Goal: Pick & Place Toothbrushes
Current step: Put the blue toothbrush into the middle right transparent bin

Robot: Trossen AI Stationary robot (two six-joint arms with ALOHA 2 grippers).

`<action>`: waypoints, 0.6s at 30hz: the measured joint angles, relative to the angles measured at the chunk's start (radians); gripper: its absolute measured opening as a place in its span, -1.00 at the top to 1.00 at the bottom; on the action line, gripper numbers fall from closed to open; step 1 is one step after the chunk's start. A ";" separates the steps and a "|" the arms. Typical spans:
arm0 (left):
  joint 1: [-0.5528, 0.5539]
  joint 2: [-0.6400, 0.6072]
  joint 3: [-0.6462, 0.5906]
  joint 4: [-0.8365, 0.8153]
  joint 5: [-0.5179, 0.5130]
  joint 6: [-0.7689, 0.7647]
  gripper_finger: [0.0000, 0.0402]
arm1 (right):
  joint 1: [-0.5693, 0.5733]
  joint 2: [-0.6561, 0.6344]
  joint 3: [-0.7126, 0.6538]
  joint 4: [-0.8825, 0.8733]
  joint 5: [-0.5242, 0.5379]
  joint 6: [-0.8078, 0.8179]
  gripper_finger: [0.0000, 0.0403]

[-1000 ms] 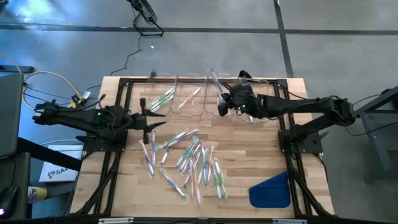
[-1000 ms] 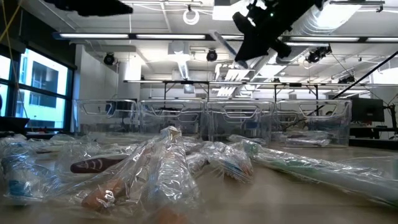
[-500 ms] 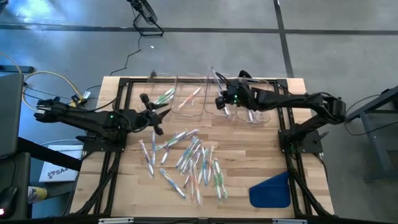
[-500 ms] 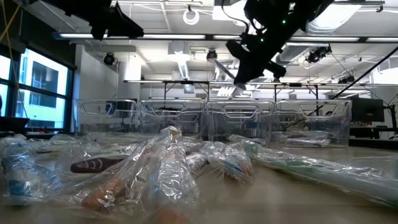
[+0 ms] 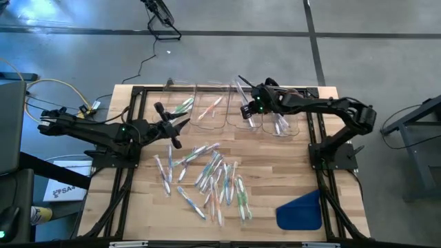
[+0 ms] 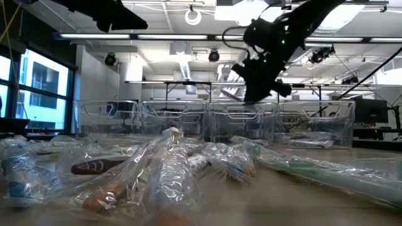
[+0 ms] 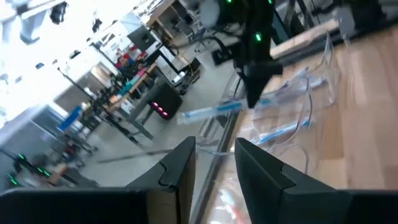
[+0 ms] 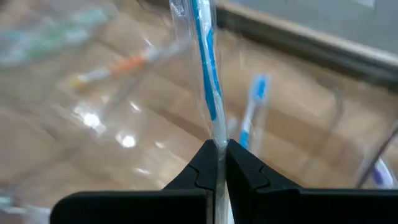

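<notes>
Right hand (image 8: pixel 217 163) clenched on blue toothbrush (image 8: pixel 207 74), seemingly above clear bins (image 5: pixel 224 114), left hand (image 5: pixel 180 128) parted, empty

Glossy plastic-wrapped toothbrushes (image 5: pixel 210 172), matt wooden table (image 5: pixel 275 176)

toothbrushes (image 5: pixel 210 172): dozens | clear bins (image 5: pixel 210 110): four | blue dustpan (image 5: pixel 301 211): one
</notes>
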 joint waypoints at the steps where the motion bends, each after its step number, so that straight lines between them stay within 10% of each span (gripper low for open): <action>1: 0.000 0.000 0.000 0.000 0.000 -0.025 0.46 | -0.009 0.013 0.000 -0.014 -0.014 0.000 0.96; 18: 0.000 0.000 0.000 0.000 0.000 -0.088 0.46 | -0.080 0.076 -0.001 -0.088 -0.169 -0.005 0.96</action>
